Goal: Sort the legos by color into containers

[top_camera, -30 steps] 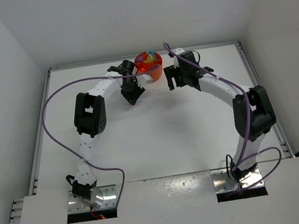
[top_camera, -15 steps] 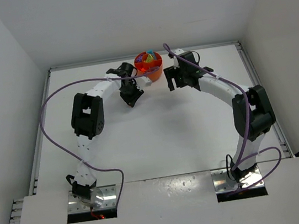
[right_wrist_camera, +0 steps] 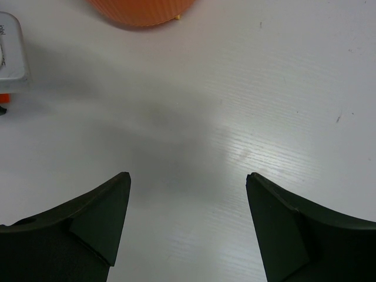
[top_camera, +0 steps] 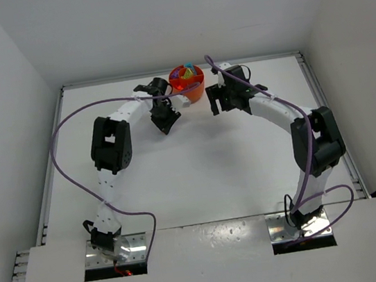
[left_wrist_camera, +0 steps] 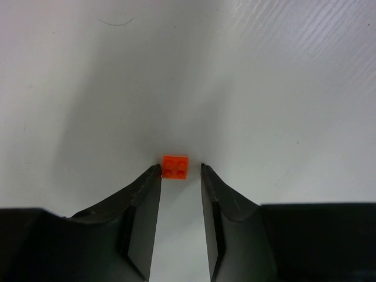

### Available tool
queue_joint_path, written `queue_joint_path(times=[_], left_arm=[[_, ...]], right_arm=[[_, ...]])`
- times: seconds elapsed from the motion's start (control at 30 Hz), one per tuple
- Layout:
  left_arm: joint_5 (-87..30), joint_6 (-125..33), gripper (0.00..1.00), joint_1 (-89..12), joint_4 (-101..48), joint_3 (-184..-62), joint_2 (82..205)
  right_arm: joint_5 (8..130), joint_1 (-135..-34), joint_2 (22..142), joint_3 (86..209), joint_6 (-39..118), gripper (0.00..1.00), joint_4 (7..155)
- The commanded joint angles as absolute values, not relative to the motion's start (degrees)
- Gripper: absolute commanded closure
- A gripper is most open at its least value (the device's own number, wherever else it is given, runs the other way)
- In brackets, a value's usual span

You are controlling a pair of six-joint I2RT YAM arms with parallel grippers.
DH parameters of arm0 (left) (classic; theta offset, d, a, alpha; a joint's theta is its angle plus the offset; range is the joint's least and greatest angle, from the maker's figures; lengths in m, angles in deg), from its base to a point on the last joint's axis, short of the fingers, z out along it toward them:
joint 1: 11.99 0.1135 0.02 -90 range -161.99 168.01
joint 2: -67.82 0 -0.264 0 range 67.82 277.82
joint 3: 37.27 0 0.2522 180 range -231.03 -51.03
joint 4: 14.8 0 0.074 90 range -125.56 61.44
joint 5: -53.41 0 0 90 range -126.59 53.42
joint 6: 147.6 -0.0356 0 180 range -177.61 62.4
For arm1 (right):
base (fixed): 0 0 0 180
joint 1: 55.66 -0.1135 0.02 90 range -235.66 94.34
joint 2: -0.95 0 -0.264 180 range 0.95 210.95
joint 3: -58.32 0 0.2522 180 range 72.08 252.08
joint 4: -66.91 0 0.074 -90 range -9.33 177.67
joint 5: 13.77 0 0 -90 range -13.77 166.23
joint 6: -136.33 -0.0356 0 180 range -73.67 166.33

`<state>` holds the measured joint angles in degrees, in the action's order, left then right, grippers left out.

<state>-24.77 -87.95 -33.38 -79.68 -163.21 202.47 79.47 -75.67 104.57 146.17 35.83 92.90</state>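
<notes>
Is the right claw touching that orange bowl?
Apart. The right wrist view shows a stretch of table between the right gripper and the orange bowl.

We counted one round orange dish (top_camera: pixel 195 91) on one bench (top_camera: pixel 193 175) and one loose orange lego (left_wrist_camera: pixel 175 166), which had four studs. Inside the dish we saw purple, cyan and yellow pieces, too small for counting. There were two arms (top_camera: pixel 111 145) and two purple cables (top_camera: pixel 52 154). There were also two grippers, the left gripper (left_wrist_camera: pixel 180 167) and the right gripper (right_wrist_camera: pixel 188 179).
</notes>
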Motion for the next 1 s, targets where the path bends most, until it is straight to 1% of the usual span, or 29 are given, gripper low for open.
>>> queue_joint_path(times=[0.0, 0.17, 0.23, 0.27, 0.37, 0.4, 0.53, 0.63, 0.77, 0.97], left_arm=[[-22.52, -87.31, 0.62, -33.08, -80.68, -162.83, 206.51], [-22.0, -86.78, 0.76, -33.08, -80.68, -161.69, 206.51], [-22.0, -86.26, 0.78, -33.08, -80.15, -160.99, 206.51], [-22.0, -86.26, 0.82, -33.08, -79.63, -160.98, 205.99], [-22.0, -85.55, 0.87, -33.08, -78.31, -159.23, 204.93], [-22.0, -84.86, 0.91, -33.08, -77.7, -158.61, 203.36], [-19.02, -82.31, 0.99, -33.08, -72.35, -156.32, 197.56], [-16.38, -78.89, 1.0, -32.47, -69.27, -155.53, 193.87], [-13.65, -73.7, 1.0, -31.86, -65.58, -157.63, 191.31], [-13.03, -64.22, 1.0, -31.33, -56.35, -158.86, 189.9]], right_arm=[[78.95, -75.53, 104.58, 148.55, 35.61, 0.2, 91.83], [79.48, -75.53, 104.58, 148.55, 35.61, 0.2, 91.83], [79.48, -75.53, 104.58, 148.55, 35.61, 0.2, 91.83], [79.48, -75.53, 104.58, 148.55, 35.61, 0.2, 91.83], [79.48, -75.53, 104.05, 148.02, 35.61, 0.2, 91.31], [79.48, -75.53, 104.05, 147.5, 35.61, 0.2, 91.3], [79.48, -75.53, 102.82, 146.88, 35.61, 0.2, 90.77], [79.48, -75.53, 102.29, 146.35, 35.61, 0.2, 90.77], [80.01, -75.53, 102.29, 146.35, 35.61, 0.2, 90.25], [80.01, -75.53, 102.29, 146.35, 35.61, 0.2, 90.25]])
